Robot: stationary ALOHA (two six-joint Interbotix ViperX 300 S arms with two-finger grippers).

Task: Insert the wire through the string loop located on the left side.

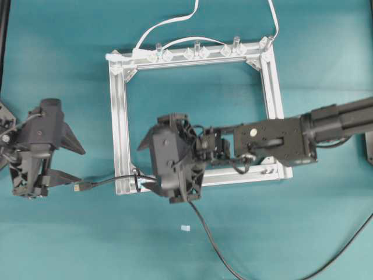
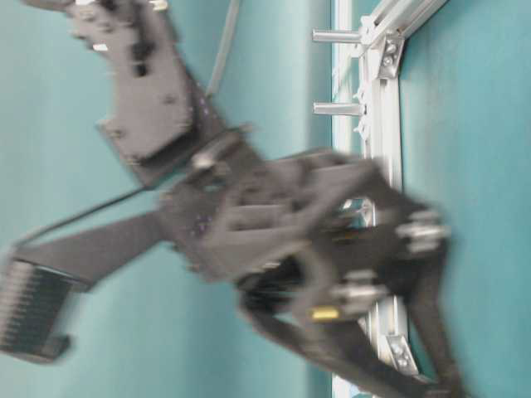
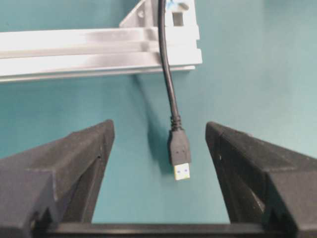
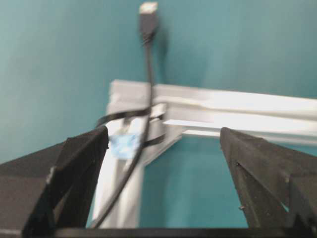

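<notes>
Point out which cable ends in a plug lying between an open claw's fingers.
The black wire, its silver-tipped plug between the left claw fingers; the white cable loops beyond the frame's top rail.

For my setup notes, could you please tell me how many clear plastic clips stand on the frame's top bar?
7, counted in the overhead view, all along the silver aluminium frame's top bar: a left pair, a middle pair, a right pair, and one at the right corner. Blur could hide more.

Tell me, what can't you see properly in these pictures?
- Tiny dark string loop: right wrist view, blurred; overhead view, small, beside the right gripper.
- Long thin black wire: overhead, passes under that gripper; far end cut off by the bottom edge.
- Table-level view: motion blur smears the arm.
</notes>
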